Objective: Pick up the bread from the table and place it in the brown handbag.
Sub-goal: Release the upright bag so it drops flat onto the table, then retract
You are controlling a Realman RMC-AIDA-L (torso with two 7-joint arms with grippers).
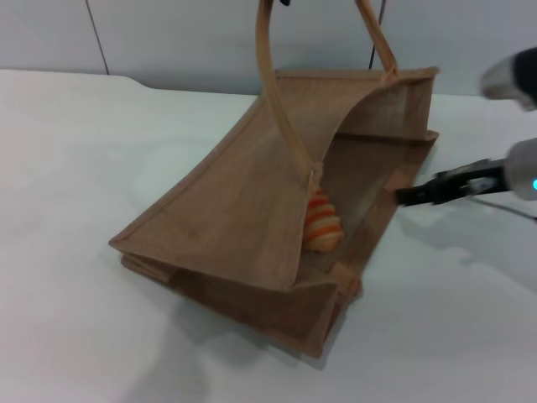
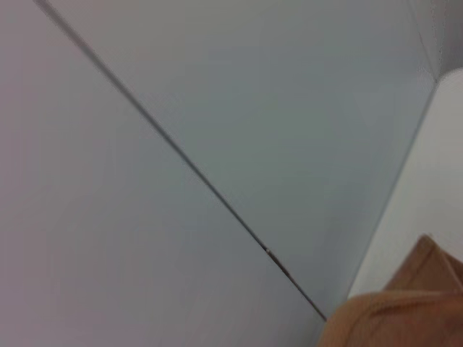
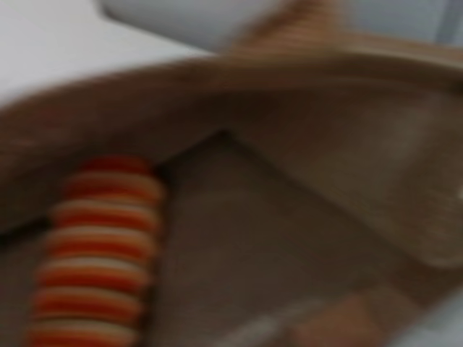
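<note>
The brown handbag [image 1: 226, 210] lies on its side on the white table [image 1: 67, 185], its mouth gaping toward the right. One strap handle [image 1: 266, 75] is pulled straight up past the picture's top edge, where a dark sliver of my left gripper [image 1: 284, 2] shows. The bread [image 1: 323, 223], orange with pale grooves, lies inside the bag on its lower wall, half hidden by the raised upper wall. My right gripper [image 1: 404, 196] hovers just outside the bag's mouth, apart from the bread. The right wrist view looks into the handbag [image 3: 289, 217] at the ridged bread [image 3: 98, 246].
A grey panelled wall [image 1: 185, 34] runs behind the table's far edge. The left wrist view shows that wall [image 2: 217, 108] and a corner of the bag [image 2: 405, 311]. Bare tabletop lies to the left, front and right of the bag.
</note>
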